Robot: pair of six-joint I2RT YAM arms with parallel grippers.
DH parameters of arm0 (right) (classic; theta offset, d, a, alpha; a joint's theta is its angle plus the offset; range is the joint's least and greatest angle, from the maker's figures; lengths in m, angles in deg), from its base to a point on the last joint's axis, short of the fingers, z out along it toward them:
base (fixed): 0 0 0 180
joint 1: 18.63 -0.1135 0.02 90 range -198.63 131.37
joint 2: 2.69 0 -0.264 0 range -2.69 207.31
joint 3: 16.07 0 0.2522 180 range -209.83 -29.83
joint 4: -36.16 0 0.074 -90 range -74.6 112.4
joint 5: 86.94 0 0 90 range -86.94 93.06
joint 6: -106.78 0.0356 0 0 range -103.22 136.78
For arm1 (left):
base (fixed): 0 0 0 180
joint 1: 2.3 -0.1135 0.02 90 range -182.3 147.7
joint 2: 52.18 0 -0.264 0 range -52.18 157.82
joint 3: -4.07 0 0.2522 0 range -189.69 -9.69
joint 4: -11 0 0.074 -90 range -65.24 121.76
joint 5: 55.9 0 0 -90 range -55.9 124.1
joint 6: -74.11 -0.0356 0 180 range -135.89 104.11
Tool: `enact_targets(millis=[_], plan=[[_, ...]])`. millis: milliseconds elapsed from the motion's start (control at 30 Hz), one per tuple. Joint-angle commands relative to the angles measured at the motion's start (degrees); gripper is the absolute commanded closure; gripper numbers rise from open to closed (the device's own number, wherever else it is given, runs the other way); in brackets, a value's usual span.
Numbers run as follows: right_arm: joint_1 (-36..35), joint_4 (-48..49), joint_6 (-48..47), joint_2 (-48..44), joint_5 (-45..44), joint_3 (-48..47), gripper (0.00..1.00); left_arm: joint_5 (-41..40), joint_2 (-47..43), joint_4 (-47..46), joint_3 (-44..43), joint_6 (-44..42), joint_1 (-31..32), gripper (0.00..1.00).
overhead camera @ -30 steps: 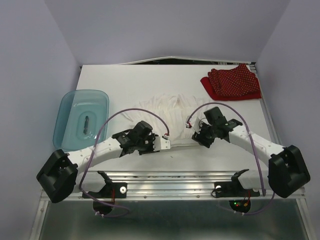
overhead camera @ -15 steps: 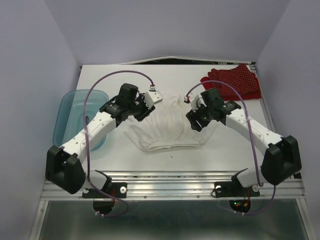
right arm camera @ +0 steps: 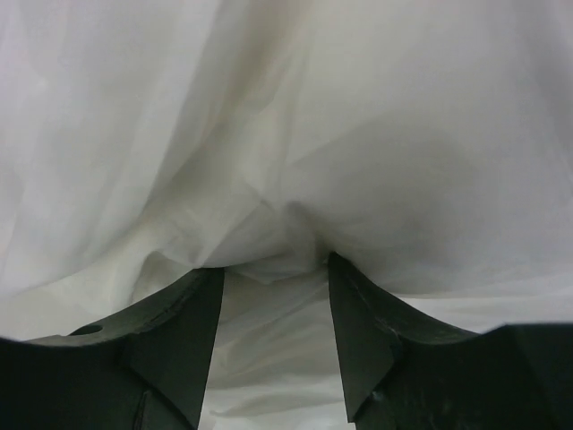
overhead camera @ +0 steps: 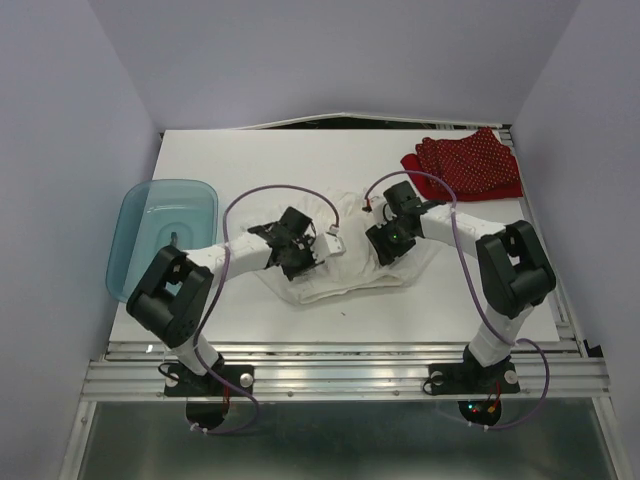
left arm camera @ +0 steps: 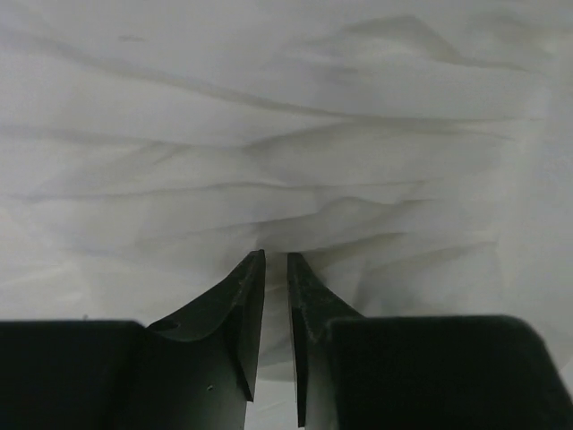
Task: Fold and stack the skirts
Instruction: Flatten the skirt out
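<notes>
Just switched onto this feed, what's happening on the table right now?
Both arms are on the white skirt, which lies rumpled in the middle of the table. The left gripper is closed to a thin slit, but not pinching the cloth. The right gripper is open, with a fold bunched between its fingers. The red dotted skirt lies apart at the far right corner, so nothing is stacked yet. A teal tub sits at the left.

Bright, even overhead light, faint soft shadows across the table (overhead camera: 250, 160); white skirt (left arm camera: 286, 134) pale, slightly blurred in wrist views.
</notes>
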Motion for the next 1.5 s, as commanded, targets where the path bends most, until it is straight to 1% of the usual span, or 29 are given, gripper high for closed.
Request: enact_targets(millis=[0, 33, 67, 100, 133, 267, 300, 333, 367, 400, 500, 600, 633, 667, 733, 767, 867, 900, 1000, 1067, 1167, 1200, 1267, 1300, 1333, 1400, 1433, 1467], plan=[[2.2, 3.3, -3.9, 3.5, -4.9, -2.5, 0.44, -1.4, -2.1, 0.0, 6.5, -6.5, 8.7, 0.74], [2.2, 3.2, -4.4, 4.3, -5.1, -3.8, 0.43, -1.4, -2.1, 0.0, 7.1, -6.6, 10.6, 0.75], [2.7, 3.3, -5.4, 5.0, -5.0, -6.0, 0.43, -1.3, -1.9, 0.1, 7.5, -6.6, 13.9, 0.76], [2.7, 3.3, -6.2, 5.6, -4.5, -7.2, 0.41, -1.3, -1.5, 0.1, 7.5, -6.6, 15.5, 0.77], [2.7, 2.4, -6.8, 6.8, -2.7, -8.3, 0.41, -1.1, -0.7, 0.1, 7.4, -6.3, 18.6, 0.77], [2.7, 1.0, -7.7, 9.0, -0.8, -14.1, 0.39, 1.9, 0.6, 0.5, 4.0, -5.6, 24.8, 0.77], [2.7, 0.9, -8.1, 9.1, -0.3, -15.5, 0.38, 2.8, 0.5, 0.8, 1.3, -4.5, 27.7, 0.77], [2.7, 0.9, -8.8, 8.8, 1.4, -16.4, 0.38, 7.3, 0.2, 1.2, -2.2, -3.1, 29.4, 0.74], [2.7, 0.9, -8.8, 8.6, 2.5, -16.4, 0.38, 7.4, 0.2, 1.4, -4.2, -2.0, 29.4, 0.72], [2.7, 0.8, -8.9, 8.4, 3.2, -17.1, 0.37, 10.1, -0.3, 1.4, -6.1, -0.5, 29.9, 0.69], [2.7, 0.4, -9.5, 7.2, 5.7, -17.8, 0.36, 12.9, -2.0, 2.9, -13.2, 3.1, 29.0, 0.67], [2.7, 0.5, -7.7, 5.0, 5.3, -18.3, 0.36, 14.7, -5.3, 3.2, -16.2, 8.1, 23.2, 0.67], [2.7, 0.4, -6.9, 4.5, 4.8, -18.7, 0.36, 15.6, -5.9, 3.5, -16.4, 10.6, 18.4, 0.67], [2.7, 0.4, -6.1, 3.9, 4.6, -19.8, 0.36, 16.1, -6.4, 4.0, -16.4, 11.1, 15.7, 0.67], [3.9, 0.3, -3.0, 1.8, 4.8, -20.5, 0.35, 14.6, -7.1, 5.5, -15.4, 11.4, 11.0, 0.67], [4.9, -0.3, -2.0, 1.3, 5.3, -21.5, 0.35, 13.5, -7.1, 6.6, -14.1, 9.8, 7.4, 0.68], [6.3, -3.3, 3.0, 0.1, 5.8, -22.9, 0.35, 8.3, -6.4, 6.5, -10.2, 5.7, 3.3, 0.69], [7.2, -4.7, 3.9, -0.1, 5.7, -22.8, 0.34, 5.9, -5.7, 6.3, -9.1, 4.4, 3.0, 0.69], [9.4, -6.8, 6.2, -0.6, 5.5, -21.5, 0.32, 2.3, -3.6, 4.5, -5.2, 0.6, 3.0, 0.7], [10.6, -7.3, 6.7, -0.6, 5.8, -20.8, 0.26, 1.6, -1.8, 4.1, -4.3, -0.2, 2.9, 0.7], [13.1, -9.0, 6.6, 2.6, 6.3, -22.1, 0.17, 1.2, 0.9, 3.8, -2.8, -1.7, 3.3, 0.7], [13.8, -9.4, 6.5, 3.4, 7.0, -22.6, 0.17, 1.1, 1.5, 4.0, -2.4, -1.5, 3.3, 0.7], [14.8, -10.6, 5.7, 5.7, 8.2, -24.9, 0.1, 1.6, 3.5, 5.0, -2.3, -0.8, 3.9, 0.7], [15.4, -11.2, 5.2, 7.0, 10.4, -25.9, 0.07, 2.3, 3.7, 5.9, -2.2, -0.5, 4.2, 0.71], [15.4, -12.3, 4.5, 9.5, 11.3, -27.0, 0.07, 3.8, 3.6, 6.1, -2.1, 0.9, 4.5, 0.71], [15.4, -14.2, 2.7, 11.9, 14.6, -30.2, 0.06, 5.1, 3.0, 6.4, -1.7, 3.1, 7.0, 0.71], [15.4, -15.1, 2.1, 14.4, 16.0, -31.5, 0.06, 6.9, 2.8, 6.7, -1.9, 4.4, 8.1, 0.71], [15.4, -16.2, 1.5, 15.8, 19.2, -32.9, 0.07, 8.0, 2.6, 7.0, -2.1, 6.6, 10.9, 0.71]])
